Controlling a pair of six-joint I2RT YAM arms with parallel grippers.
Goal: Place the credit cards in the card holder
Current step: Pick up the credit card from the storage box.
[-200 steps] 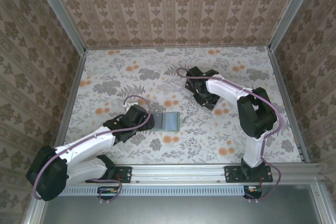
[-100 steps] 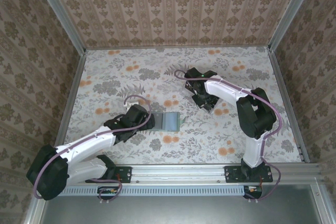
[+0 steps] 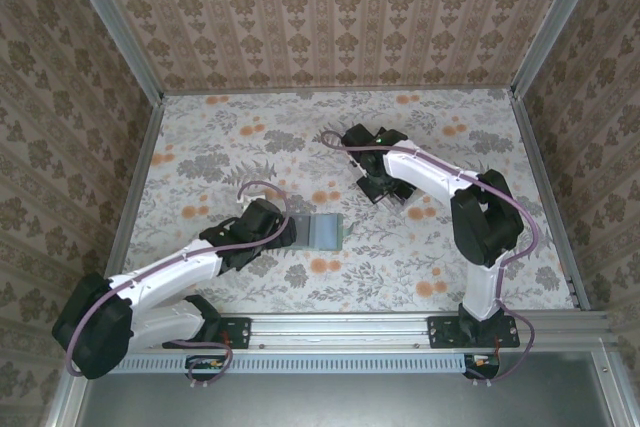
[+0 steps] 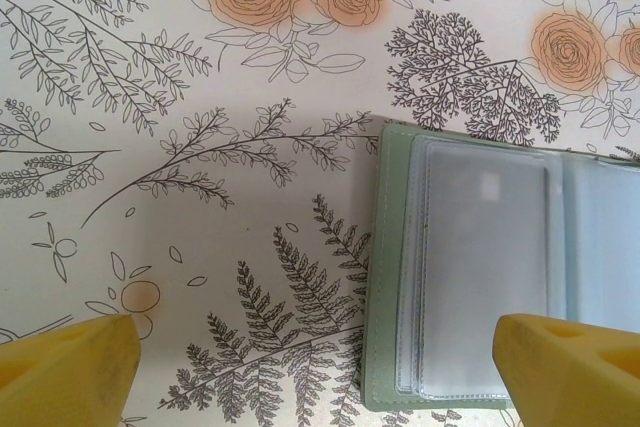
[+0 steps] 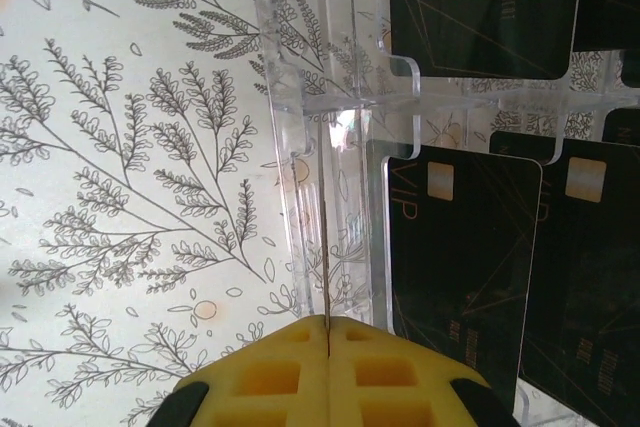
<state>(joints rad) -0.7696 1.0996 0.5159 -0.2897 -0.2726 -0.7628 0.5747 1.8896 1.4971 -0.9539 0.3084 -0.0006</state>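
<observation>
While left gripper (image 4: 318, 372) gapes wide and empty, sage-green card holder (image 4: 470, 267) lies open just ahead, clear sleeves up; right gripper (image 5: 328, 352) pinched closed, a thin card held edge-on, beside black credit cards (image 5: 465, 257) in clear tray (image 5: 320, 117).

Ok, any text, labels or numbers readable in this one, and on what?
"VIP": gold, sideways, on a black credit card in the clear tray, right wrist view.
Small gold print on that card and the other cards: too small to read.
The card holder: no text visible.
</observation>
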